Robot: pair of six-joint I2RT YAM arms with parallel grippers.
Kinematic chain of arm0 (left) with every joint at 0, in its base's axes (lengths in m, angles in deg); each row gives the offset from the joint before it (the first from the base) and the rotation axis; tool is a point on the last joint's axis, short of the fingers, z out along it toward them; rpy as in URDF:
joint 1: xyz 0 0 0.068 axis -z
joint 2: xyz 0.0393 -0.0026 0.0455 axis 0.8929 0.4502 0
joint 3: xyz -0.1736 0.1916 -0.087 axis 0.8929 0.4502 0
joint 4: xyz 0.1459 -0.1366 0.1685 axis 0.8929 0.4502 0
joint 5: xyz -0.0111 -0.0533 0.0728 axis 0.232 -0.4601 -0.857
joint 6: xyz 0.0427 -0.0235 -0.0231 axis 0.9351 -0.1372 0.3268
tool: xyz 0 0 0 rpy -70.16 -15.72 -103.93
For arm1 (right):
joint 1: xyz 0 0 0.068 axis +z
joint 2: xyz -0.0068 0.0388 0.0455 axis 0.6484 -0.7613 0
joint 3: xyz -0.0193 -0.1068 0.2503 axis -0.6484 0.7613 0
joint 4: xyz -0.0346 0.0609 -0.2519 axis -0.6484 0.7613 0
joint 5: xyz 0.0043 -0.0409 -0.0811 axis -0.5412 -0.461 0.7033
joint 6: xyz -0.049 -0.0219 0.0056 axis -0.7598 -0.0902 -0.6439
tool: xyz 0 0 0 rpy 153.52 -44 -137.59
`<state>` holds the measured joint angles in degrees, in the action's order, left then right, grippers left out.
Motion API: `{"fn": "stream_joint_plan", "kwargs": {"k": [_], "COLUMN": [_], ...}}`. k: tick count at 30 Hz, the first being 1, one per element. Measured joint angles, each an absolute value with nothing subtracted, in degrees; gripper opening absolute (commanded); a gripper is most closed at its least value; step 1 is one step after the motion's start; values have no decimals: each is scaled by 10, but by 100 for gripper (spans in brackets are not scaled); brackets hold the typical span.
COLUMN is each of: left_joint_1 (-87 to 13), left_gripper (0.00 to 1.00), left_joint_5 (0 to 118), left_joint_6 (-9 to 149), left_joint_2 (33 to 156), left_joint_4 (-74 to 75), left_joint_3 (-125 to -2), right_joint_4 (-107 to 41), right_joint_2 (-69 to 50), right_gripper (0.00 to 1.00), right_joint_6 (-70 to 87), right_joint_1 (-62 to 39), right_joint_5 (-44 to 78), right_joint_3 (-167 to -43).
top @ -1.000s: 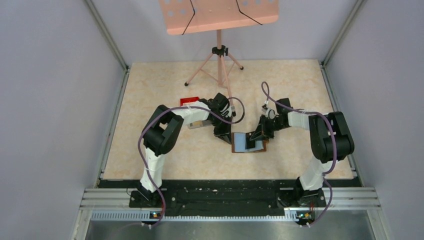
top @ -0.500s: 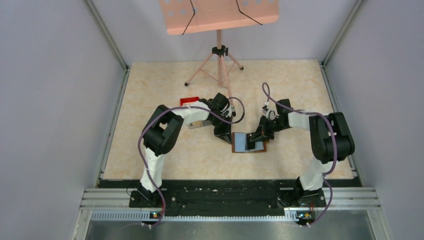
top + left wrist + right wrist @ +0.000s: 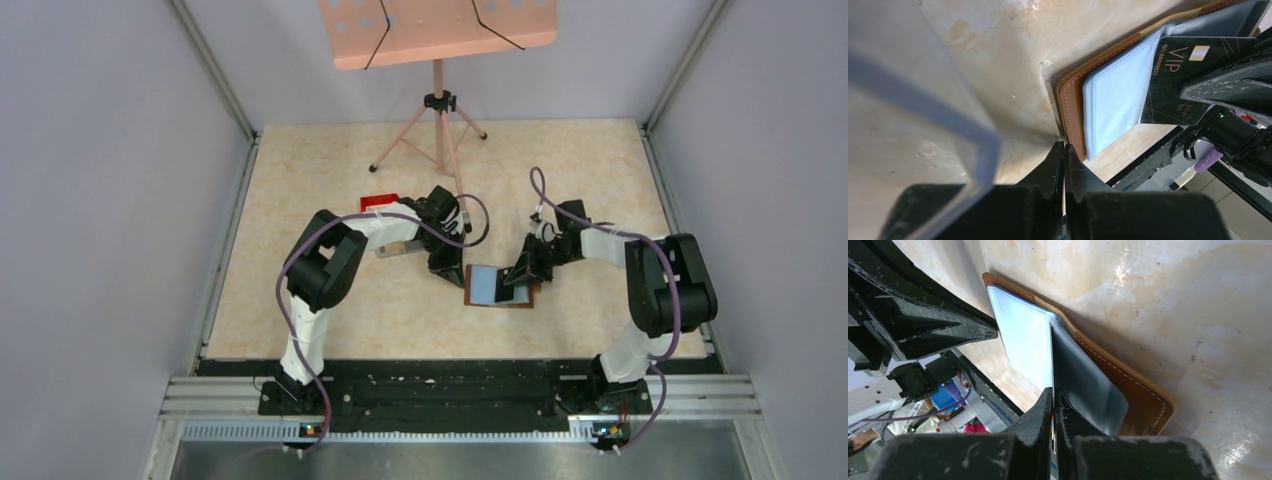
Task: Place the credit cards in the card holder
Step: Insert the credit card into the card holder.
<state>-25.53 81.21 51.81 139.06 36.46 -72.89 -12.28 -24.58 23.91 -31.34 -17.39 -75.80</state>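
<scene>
Right gripper [image 3: 1053,396] pinches the black card [image 3: 1173,75] edge-on over the open card holder [image 3: 1074,107]; left gripper [image 3: 1064,150], clenched empty, sits just beside the holder's left edge.

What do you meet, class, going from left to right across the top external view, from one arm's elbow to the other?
left arm's elbow → red tray → left gripper → card holder → right arm's elbow. The right gripper is left out because it overlaps the card holder.
</scene>
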Motion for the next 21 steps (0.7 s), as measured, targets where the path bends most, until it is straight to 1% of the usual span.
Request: {"fn": "stream_joint_plan", "kwargs": {"k": [9, 21], "left_joint_1": [-255, -255], "left_gripper": [0, 0], "left_joint_5": [812, 812], "left_joint_6": [518, 519], "left_joint_2": [1391, 1391], "left_joint_4": [364, 365], "left_joint_3": [-729, -729], "right_joint_4": [-125, -165], "right_joint_2": [-248, -298], "right_gripper": [0, 0], "right_joint_6": [247, 236], "right_joint_1": [-313, -320], "right_joint_5": [-179, -256], "right_joint_3": [-751, -751]}}
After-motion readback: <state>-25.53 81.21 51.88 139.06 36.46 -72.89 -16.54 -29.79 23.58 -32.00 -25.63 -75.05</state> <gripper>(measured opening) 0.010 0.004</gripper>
